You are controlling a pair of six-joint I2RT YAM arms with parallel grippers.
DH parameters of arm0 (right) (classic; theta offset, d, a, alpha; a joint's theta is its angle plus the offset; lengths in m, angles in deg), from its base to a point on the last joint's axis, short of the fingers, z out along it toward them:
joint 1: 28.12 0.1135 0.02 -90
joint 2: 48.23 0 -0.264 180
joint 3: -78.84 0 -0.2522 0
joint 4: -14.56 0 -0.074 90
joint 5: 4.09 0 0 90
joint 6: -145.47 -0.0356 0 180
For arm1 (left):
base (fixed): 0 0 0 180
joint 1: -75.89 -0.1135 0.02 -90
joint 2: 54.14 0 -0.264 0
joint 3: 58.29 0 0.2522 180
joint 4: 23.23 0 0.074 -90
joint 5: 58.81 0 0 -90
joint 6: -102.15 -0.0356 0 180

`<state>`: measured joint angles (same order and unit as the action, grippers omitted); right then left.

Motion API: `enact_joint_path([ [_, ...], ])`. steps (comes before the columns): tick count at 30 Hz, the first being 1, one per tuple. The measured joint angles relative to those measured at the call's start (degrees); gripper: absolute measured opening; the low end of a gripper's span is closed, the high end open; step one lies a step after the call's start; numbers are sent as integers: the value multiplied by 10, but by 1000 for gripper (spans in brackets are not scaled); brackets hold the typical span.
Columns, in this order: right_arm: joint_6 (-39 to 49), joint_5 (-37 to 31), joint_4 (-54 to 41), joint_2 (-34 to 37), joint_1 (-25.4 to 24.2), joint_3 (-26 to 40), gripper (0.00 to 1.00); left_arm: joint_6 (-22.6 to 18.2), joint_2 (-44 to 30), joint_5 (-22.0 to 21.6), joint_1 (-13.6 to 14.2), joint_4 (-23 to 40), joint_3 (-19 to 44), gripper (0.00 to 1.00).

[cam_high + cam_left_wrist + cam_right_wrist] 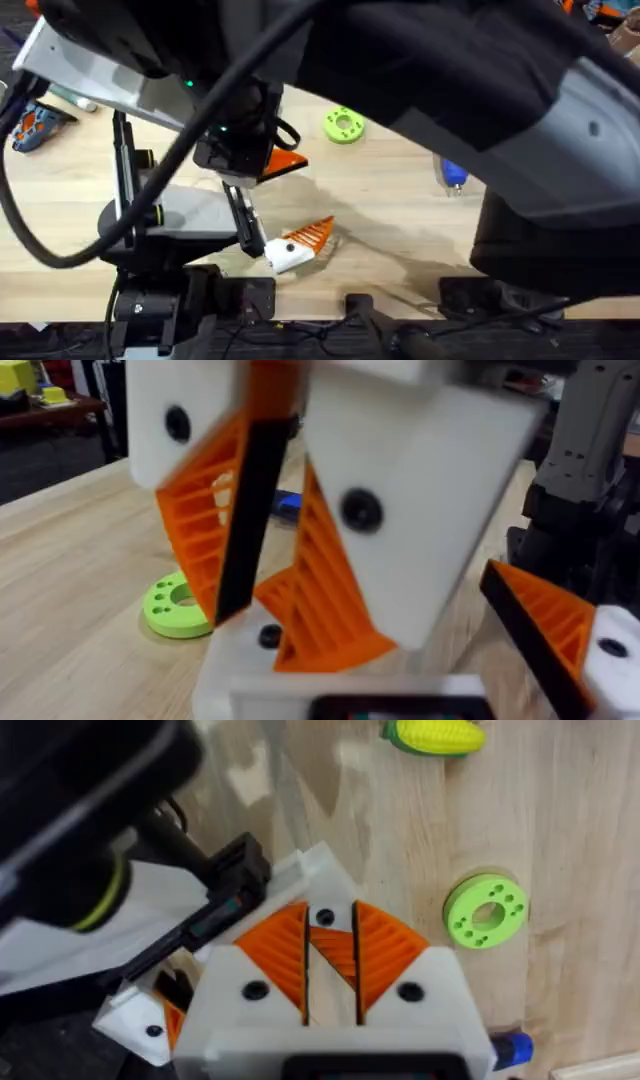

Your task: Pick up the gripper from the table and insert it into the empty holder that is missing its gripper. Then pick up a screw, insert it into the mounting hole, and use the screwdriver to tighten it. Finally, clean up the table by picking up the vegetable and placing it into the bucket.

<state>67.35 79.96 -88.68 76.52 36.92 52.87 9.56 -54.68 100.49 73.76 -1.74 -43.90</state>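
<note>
My right gripper (333,925) (275,165) is shut on the gripper (335,955), a small orange ribbed piece held between its two orange fingers. It presses the piece against the empty holder (312,870) (235,660), the white mount at the far end of my left gripper's rail. My left gripper (255,215) stands open, and its other white mount (290,255) carries an orange finger. The blue screwdriver (453,175) lies on the table to the right. The yellow vegetable (438,735) with a green end lies beyond the green dish. The bucket and the screw are out of view.
A flat bright green ring dish (343,125) (485,910) sits on the wooden table behind the grippers. My right arm (480,90) spreads large and dark across the overhead view's upper part, hiding the table there. An orange and blue tool (30,125) lies at the far left.
</note>
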Motion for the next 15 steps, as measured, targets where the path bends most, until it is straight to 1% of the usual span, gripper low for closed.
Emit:
enact_joint_path([
  [2, 0, 0, 0, 0, 0, 0, 258, 0, 0, 0, 0, 0, 0, 985],
  [6, 1, -3, -1, 0, -1, 2, 340, 0, 0, 0, 0, 0, 0, 986],
  [12, 2, -9, -3, 0, -5, 3, 555, 0, 0, 1, 0, 0, 0, 986],
  [15, 2, -13, -3, 0, -8, 3, 641, 0, 0, 2, 0, 0, 0, 987],
])
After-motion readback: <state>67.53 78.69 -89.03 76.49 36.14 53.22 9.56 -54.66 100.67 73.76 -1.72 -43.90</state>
